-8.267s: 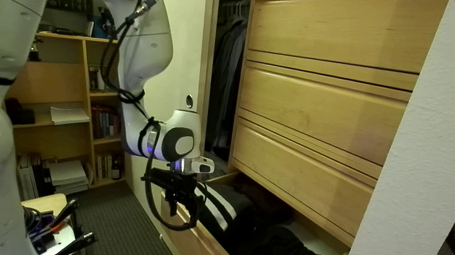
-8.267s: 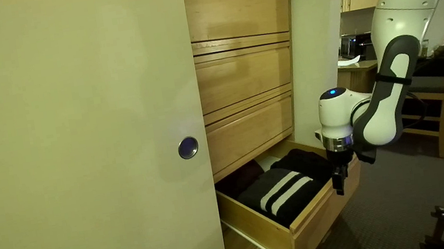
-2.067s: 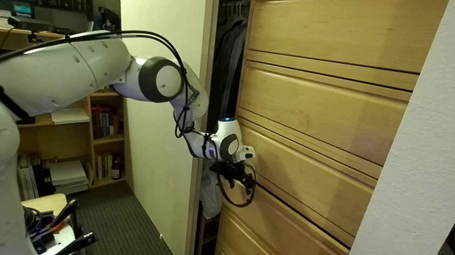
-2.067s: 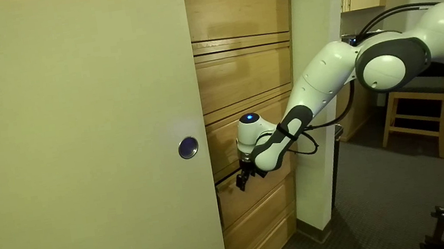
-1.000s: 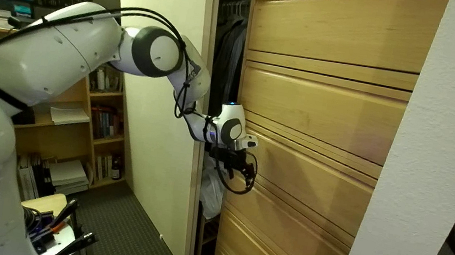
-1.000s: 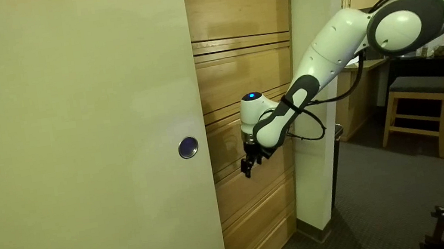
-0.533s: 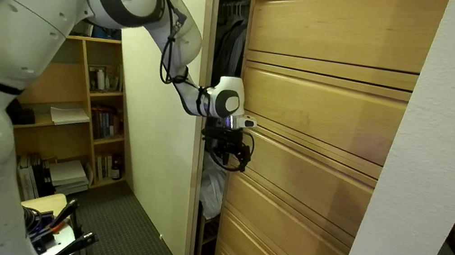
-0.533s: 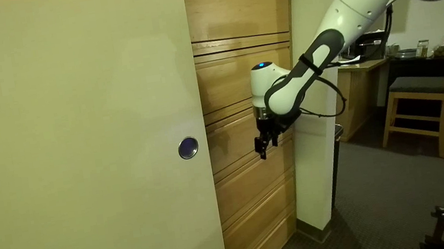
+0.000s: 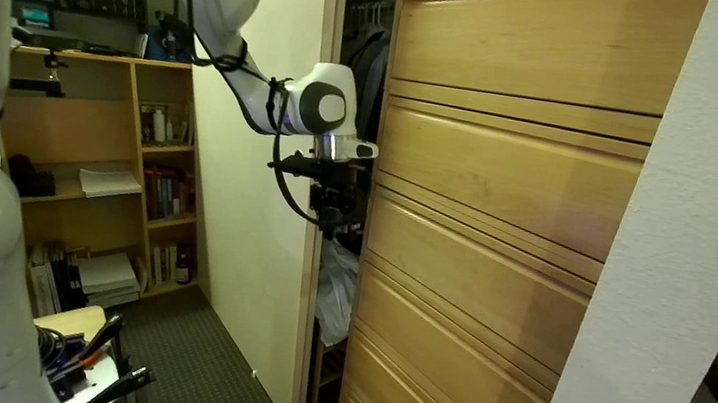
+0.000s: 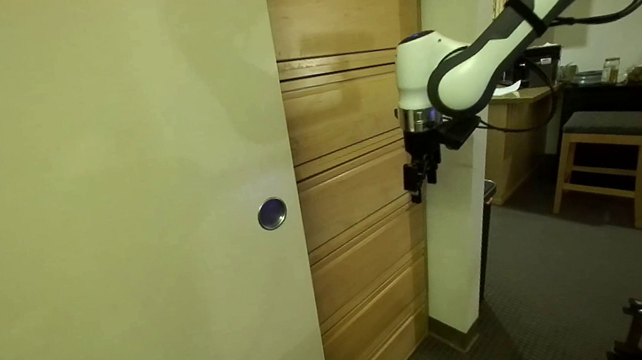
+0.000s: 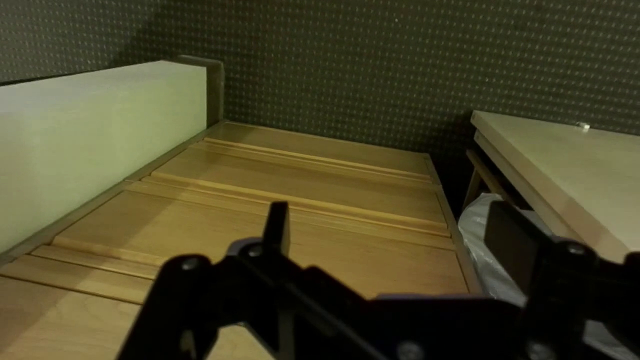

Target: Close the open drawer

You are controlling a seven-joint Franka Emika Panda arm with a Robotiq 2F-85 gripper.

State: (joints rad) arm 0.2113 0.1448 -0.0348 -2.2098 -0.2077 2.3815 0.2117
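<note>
The drawer (image 9: 449, 360) sits closed, lower right of centre in an exterior view, its pale wood front flush with the matching fronts (image 9: 500, 173) above and below. The claw (image 11: 390, 225) is released: in the wrist view its dark fingers (image 11: 276, 227) stand wide apart across the lower half. In both exterior views it hangs pointing down, apart from the drawer. A cream door (image 10: 111, 203) fills the left of an exterior view.

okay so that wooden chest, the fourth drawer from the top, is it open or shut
Shut. In both exterior views, the fourth drawer sits level with the neighbouring fronts, and none of its inside shows.
</note>
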